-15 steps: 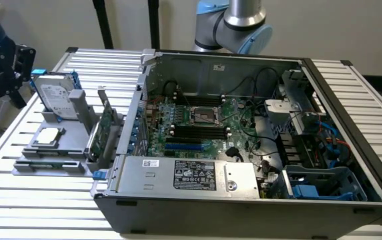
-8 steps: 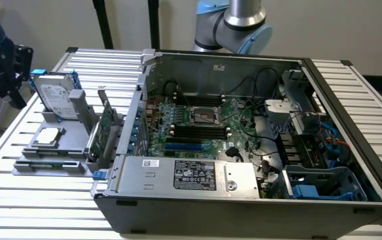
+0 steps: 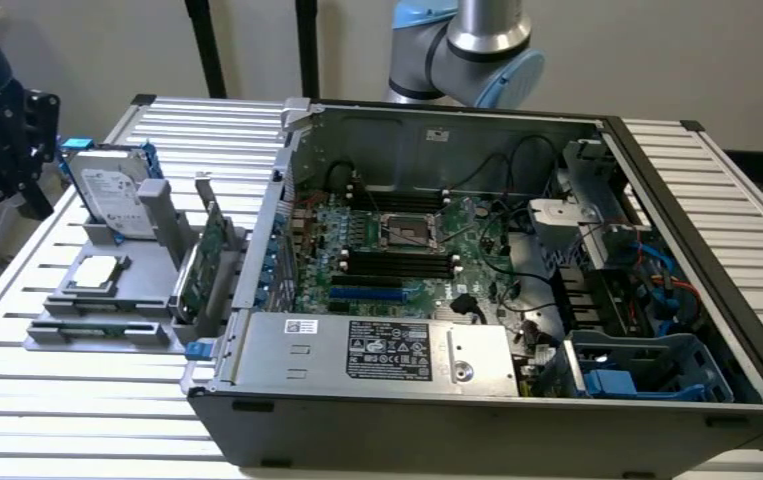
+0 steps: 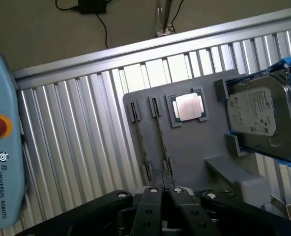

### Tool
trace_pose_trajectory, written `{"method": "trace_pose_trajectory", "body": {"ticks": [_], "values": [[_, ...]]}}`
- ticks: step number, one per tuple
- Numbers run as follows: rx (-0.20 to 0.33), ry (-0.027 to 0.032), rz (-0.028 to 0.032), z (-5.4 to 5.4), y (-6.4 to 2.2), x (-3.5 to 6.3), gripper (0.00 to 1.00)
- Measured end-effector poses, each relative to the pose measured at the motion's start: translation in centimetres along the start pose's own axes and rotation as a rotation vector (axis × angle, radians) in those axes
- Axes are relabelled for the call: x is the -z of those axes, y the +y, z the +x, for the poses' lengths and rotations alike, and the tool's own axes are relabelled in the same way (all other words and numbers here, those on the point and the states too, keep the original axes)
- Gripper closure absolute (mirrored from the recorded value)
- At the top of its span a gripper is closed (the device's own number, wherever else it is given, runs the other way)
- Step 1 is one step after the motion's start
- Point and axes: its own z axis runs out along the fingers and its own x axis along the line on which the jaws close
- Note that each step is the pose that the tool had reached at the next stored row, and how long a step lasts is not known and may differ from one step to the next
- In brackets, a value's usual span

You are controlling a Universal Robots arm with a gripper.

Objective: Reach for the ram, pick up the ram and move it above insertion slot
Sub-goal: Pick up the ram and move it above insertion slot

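The gripper [image 4: 163, 191], fingers pressed together, hangs over one end of a grey holder tray [image 4: 194, 147] carrying the ram [image 4: 160, 140] on edge, a processor chip [image 4: 189, 106] and a hard drive [image 4: 263, 118]; a teach pendant [image 4: 3, 162] rests on the slatted table [image 4: 76, 137]

Pale wall [image 3: 88, 40], slatted metal table [image 3: 34, 400], tan floor [image 4: 37, 34]

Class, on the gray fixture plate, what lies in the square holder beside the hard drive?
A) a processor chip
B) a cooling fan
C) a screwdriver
A: a square processor chip with a shiny lid lies in that holder on the gray fixture plate, beside the hard drive.
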Motion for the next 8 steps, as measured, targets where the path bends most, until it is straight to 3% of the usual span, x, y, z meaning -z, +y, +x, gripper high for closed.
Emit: {"method": "trace_pose_trajectory", "body": {"ticks": [8], "values": [[0.147,0.0052,0.0027,0.0,-0.01,-0.26,0.89]]}}
